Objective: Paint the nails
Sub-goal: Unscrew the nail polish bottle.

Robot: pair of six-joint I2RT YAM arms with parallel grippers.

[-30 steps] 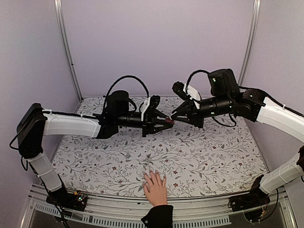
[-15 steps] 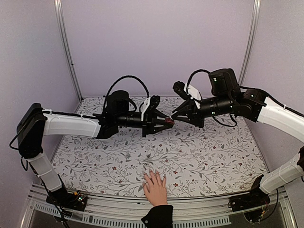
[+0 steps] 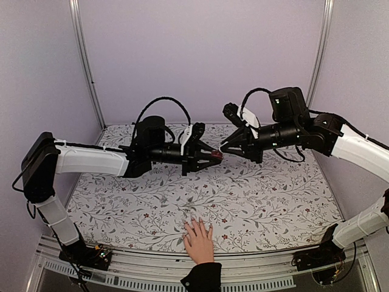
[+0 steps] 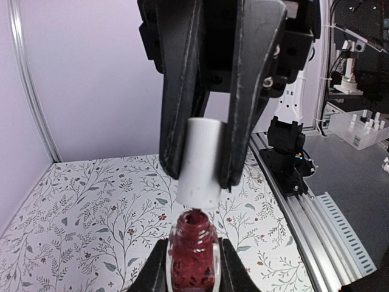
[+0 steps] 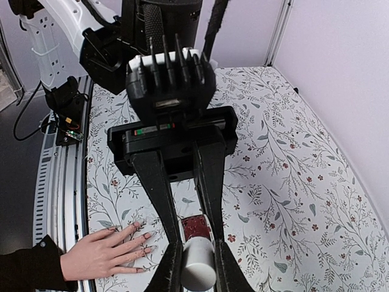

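My left gripper (image 3: 211, 156) is shut on a small dark-red bottle (image 3: 216, 156) and holds it in the air above the middle of the table. In the left wrist view the bottle (image 4: 193, 255) sits between my fingers (image 4: 155, 271) with its neck open. My right gripper (image 3: 223, 148) is shut on the white cap (image 4: 200, 161), just clear of the neck. In the right wrist view the cap (image 5: 197, 264) is in front of the bottle (image 5: 196, 226). A human hand (image 3: 199, 241) with a black cuff lies flat at the near edge. Its nails (image 5: 148, 235) point towards the bottle.
A floral cloth (image 3: 273, 194) covers the table. A metal rail (image 3: 121, 277) runs along the near edge by the arm bases. Lilac walls with upright metal posts (image 3: 85, 61) close in the back and sides.
My right gripper has drawn back a little to the right and up with the cap, away from the bottle. The left arm and the hand have stayed still.
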